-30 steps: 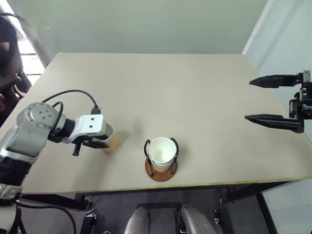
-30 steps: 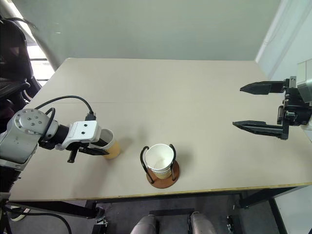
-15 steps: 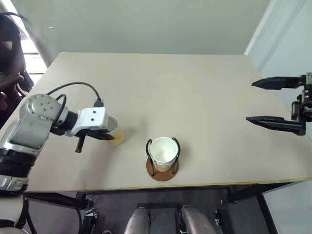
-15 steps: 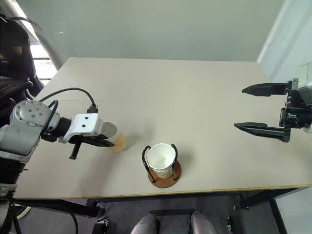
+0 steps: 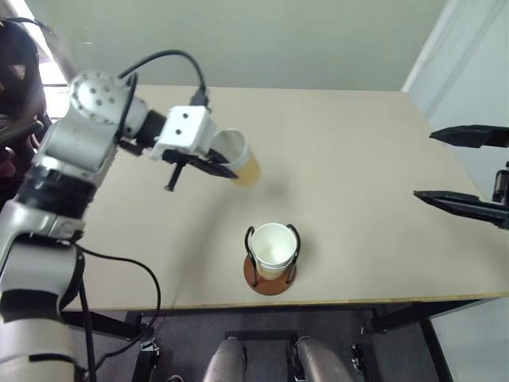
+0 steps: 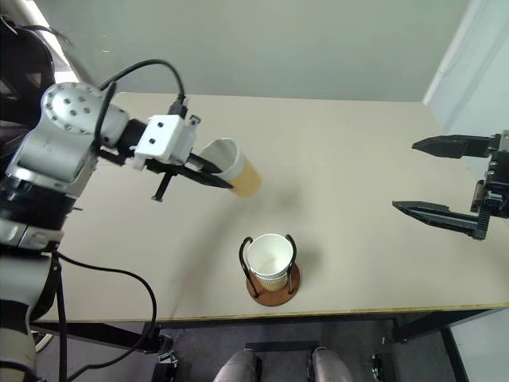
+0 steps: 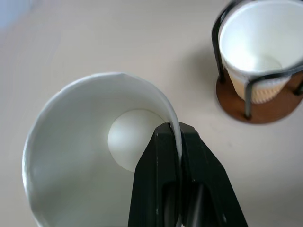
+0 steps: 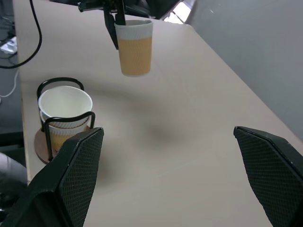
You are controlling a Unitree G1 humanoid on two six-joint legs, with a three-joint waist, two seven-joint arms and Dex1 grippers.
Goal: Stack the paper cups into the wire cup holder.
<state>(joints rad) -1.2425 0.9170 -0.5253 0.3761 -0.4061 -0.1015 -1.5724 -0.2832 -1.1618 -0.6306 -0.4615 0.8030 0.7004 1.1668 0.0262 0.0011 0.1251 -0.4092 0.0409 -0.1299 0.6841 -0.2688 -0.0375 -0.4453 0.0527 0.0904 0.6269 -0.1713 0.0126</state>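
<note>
Tilting paper cup (image 5: 238, 157), mouth toward left gripper (image 5: 224, 171), seemingly airborne

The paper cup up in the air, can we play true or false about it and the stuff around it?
1. The left tool pinches the raised paper cup by its rim. True.
2. The raised cup rests on the table. False: it hangs above it.
3. The wire cup holder is empty. False: cups already sit in it.
4. The right tool is open and holds nothing. True.
5. The raised cup is directly over the holder. False: it is off to one side.
</note>
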